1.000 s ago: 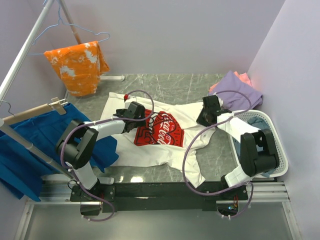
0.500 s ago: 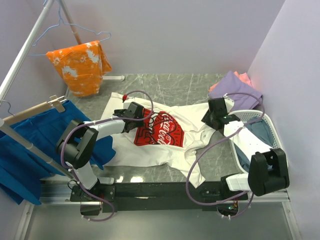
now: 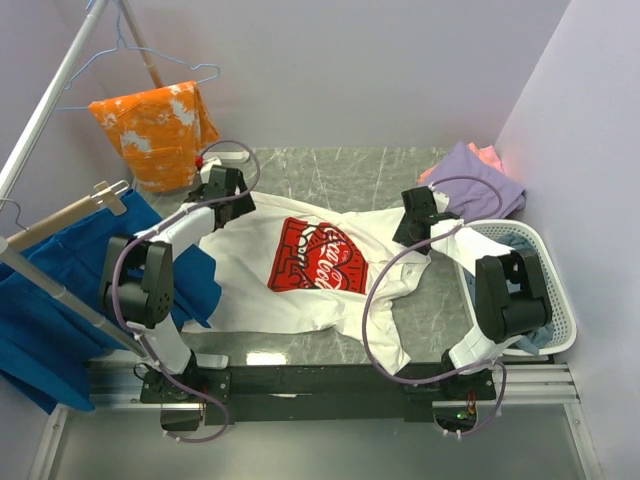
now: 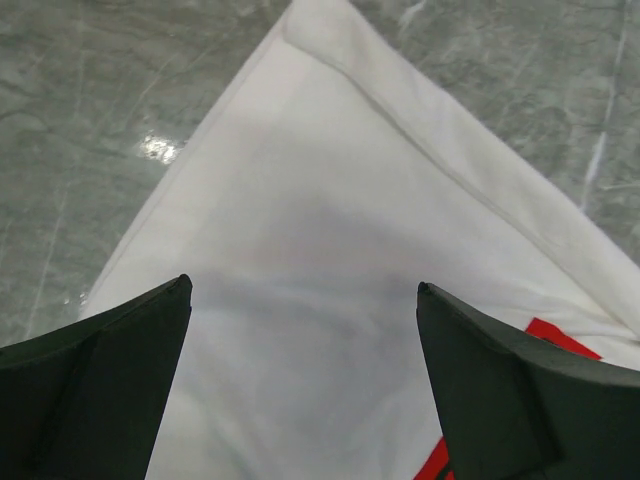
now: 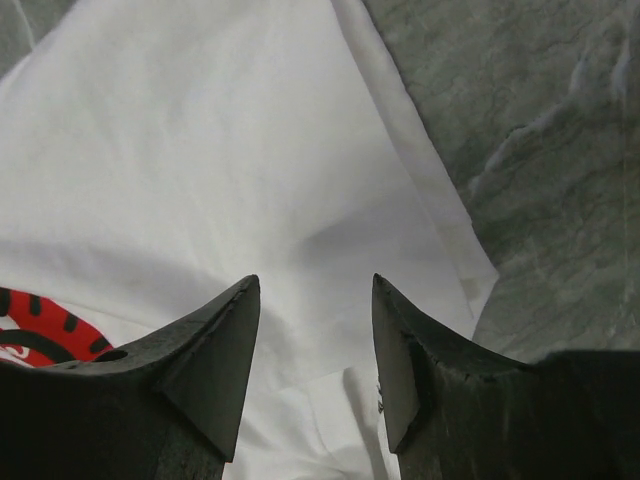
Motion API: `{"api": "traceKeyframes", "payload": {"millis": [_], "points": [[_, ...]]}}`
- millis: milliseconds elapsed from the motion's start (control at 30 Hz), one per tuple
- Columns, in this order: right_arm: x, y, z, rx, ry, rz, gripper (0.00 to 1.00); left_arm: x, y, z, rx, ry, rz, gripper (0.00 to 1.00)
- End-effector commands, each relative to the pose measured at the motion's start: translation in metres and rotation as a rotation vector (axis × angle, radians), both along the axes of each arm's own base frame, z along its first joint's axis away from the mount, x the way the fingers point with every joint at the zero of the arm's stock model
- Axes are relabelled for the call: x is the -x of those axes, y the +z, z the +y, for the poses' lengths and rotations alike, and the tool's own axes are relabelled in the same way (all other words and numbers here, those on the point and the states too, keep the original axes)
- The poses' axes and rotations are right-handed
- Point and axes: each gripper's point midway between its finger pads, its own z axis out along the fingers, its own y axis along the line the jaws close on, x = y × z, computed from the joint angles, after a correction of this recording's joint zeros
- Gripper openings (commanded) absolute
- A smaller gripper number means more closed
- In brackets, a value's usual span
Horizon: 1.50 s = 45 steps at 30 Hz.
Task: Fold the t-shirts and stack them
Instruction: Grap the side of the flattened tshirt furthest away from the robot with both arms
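While the white tee (image 3: 250, 282) lies spread flat, red print (image 3: 318, 257) up, across the middle of the marble surface (image 3: 340, 170), each hand hangs over one of its far corners. Left hand (image 3: 222, 186) is at the far-left corner, just beside the orange garment (image 3: 160, 125) on its hanger. Its wrist cam shows the fingers (image 4: 95, 390) spread wide with nothing between them, just white cloth below running out to a hemmed point. Right hand (image 3: 415, 215) is over the far-right part of the tee, fingers (image 5: 200, 360) parted too with a narrower gap, nothing pinched, the cloth's edge and bare marble off to one side. Can't tell if either one is actually touching the fabric. Purple tee (image 3: 485, 185) sits bunched in the far-right corner with a pink tee (image 3: 488, 155) poking out behind it, just past the white basket (image 3: 565, 310). Big blue cloth (image 3: 50, 290) hangs off the rack on the left.
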Motion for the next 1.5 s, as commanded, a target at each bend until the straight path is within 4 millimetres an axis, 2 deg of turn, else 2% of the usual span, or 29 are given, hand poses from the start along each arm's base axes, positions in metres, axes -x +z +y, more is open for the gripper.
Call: {"api": "traceKeyframes", "payload": {"millis": [0, 33, 100, 133, 167, 200, 233, 300, 333, 400, 433, 467, 533, 567, 600, 633, 667, 800, 833, 1033, 1167, 1267, 1400, 1467], "points": [[-0.021, 0.017, 0.005, -0.023, 0.041, -0.058, 0.56, -0.025, 0.009, -0.009, 0.051, -0.035, -0.021, 0.99], [-0.023, 0.020, 0.009, -0.036, 0.051, -0.067, 0.56, -0.029, -0.003, -0.008, 0.055, -0.032, 0.005, 0.99], [-0.031, 0.022, 0.025, -0.093, 0.116, -0.084, 0.56, -0.042, -0.004, -0.001, 0.073, -0.023, 0.003, 0.99], [-0.037, 0.027, 0.029, -0.110, 0.126, -0.094, 0.56, -0.045, -0.016, 0.003, 0.069, -0.018, 0.032, 0.99], [-0.040, 0.029, 0.038, -0.148, 0.156, -0.096, 0.55, -0.049, -0.019, 0.006, 0.067, -0.014, 0.034, 0.99], [-0.042, 0.025, 0.042, -0.159, 0.176, -0.082, 0.55, -0.057, -0.017, 0.011, 0.062, -0.016, 0.028, 0.99], [-0.048, 0.030, 0.047, -0.172, 0.195, -0.092, 0.55, -0.060, -0.030, 0.013, 0.061, -0.014, 0.052, 0.99], [-0.051, 0.025, 0.053, -0.186, 0.211, -0.078, 0.55, -0.073, -0.029, 0.021, 0.075, -0.008, 0.044, 1.00], [-0.051, 0.024, 0.058, -0.201, 0.230, -0.074, 0.54, -0.075, -0.037, 0.023, 0.085, -0.007, 0.058, 0.99], [-0.050, 0.018, 0.061, -0.204, 0.237, -0.061, 0.54, -0.088, -0.029, 0.027, 0.116, -0.012, 0.023, 0.99], [-0.050, 0.016, 0.061, -0.206, 0.241, -0.056, 0.54, -0.093, -0.033, 0.027, 0.120, -0.014, 0.022, 0.99], [-0.049, 0.013, 0.062, -0.209, 0.243, -0.050, 0.54, -0.103, -0.024, 0.029, 0.124, -0.009, 0.006, 1.00], [-0.046, 0.005, 0.064, -0.218, 0.249, -0.030, 0.54, -0.111, -0.028, 0.033, 0.117, 0.002, 0.010, 0.99], [-0.047, 0.004, 0.065, -0.221, 0.251, -0.031, 0.54, -0.120, -0.019, 0.034, 0.119, 0.007, -0.011, 0.99], [-0.044, -0.003, 0.065, -0.222, 0.251, -0.015, 0.54, -0.124, -0.018, 0.035, 0.122, 0.008, -0.020, 0.99], [-0.043, -0.005, 0.066, -0.222, 0.253, -0.010, 0.54, -0.128, -0.020, 0.032, 0.136, -0.005, -0.023, 0.99], [-0.043, -0.008, 0.066, -0.224, 0.254, -0.005, 0.54, -0.134, -0.014, 0.030, 0.145, -0.012, -0.042, 0.99], [-0.040, -0.017, 0.068, -0.229, 0.258, 0.019, 0.54, -0.141, -0.021, 0.023, 0.174, -0.031, -0.019, 1.00], [-0.040, -0.016, 0.067, -0.229, 0.259, 0.018, 0.54, -0.140, -0.029, 0.022, 0.177, -0.029, 0.000, 0.99], [-0.042, -0.014, 0.066, -0.223, 0.259, 0.014, 0.54, -0.138, -0.038, 0.020, 0.190, -0.036, 0.002, 0.98], [-0.042, -0.016, 0.068, -0.226, 0.261, 0.017, 0.54, -0.143, -0.037, 0.019, 0.198, -0.034, -0.017, 0.91], [-0.039, -0.018, 0.067, -0.225, 0.261, 0.020, 0.54, -0.148, -0.037, 0.019, 0.197, -0.031, -0.022, 0.80], [-0.028, -0.022, 0.063, -0.215, 0.255, 0.033, 0.54, -0.154, -0.034, 0.021, 0.183, -0.030, -0.036, 0.62], [-0.025, -0.021, 0.060, -0.209, 0.253, 0.030, 0.54, -0.157, -0.033, 0.021, 0.180, -0.033, -0.037, 0.57]]}}
